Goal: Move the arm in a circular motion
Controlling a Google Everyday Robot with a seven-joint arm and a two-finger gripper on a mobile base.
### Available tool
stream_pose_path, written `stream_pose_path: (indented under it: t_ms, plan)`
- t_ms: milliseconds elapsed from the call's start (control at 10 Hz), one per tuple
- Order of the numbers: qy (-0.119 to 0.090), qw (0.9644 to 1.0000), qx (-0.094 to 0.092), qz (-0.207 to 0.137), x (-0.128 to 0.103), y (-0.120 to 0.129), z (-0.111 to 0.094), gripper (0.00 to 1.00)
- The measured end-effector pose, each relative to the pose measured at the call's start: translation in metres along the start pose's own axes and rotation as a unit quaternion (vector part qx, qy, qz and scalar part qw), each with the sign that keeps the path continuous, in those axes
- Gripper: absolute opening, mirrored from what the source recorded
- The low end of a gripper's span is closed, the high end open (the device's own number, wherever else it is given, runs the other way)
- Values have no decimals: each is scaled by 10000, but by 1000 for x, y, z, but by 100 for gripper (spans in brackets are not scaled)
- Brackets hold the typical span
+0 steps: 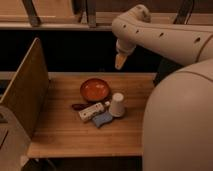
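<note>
Gripper, pale taper, abv wood tbl

I've got the gripper hanging over the table's far edge, at 1 o'clock from the orange bowl, air all round it. Below, the obstacles bunch mid-table: bowl, white cup at its 4 o'clock, white bar and blue piece at 6, a small dark item at 7. Bare wood runs along the near strip at 6 and the left strip at 9. The upright wooden panel walls off 9. At 3 o'clock the robot's bulky body crowds the table's right end, with the arm spanning above it.
</note>
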Motion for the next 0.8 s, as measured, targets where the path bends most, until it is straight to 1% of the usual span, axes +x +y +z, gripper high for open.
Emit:
stream_pose_path:
  t_ms: [100, 200, 300, 400, 500, 600, 700, 800]
  plan:
    - [264, 9996, -76, 72, -1, 9, 14, 80]
    - [471, 9987, -198, 62, -7, 21, 28, 80]
    - [654, 9972, -374, -7, -16, 37, 44, 80]
    - [749, 9957, -537, -120, -27, 51, 55, 80]
    - [765, 9928, -818, -421, -51, 74, 70, 80]
    - [659, 9892, -1064, -759, -77, 97, 76, 80]
    - [456, 9848, -1269, -1098, -103, 118, 73, 80]
    - [204, 9765, -1501, -1531, -128, 142, 59, 80]
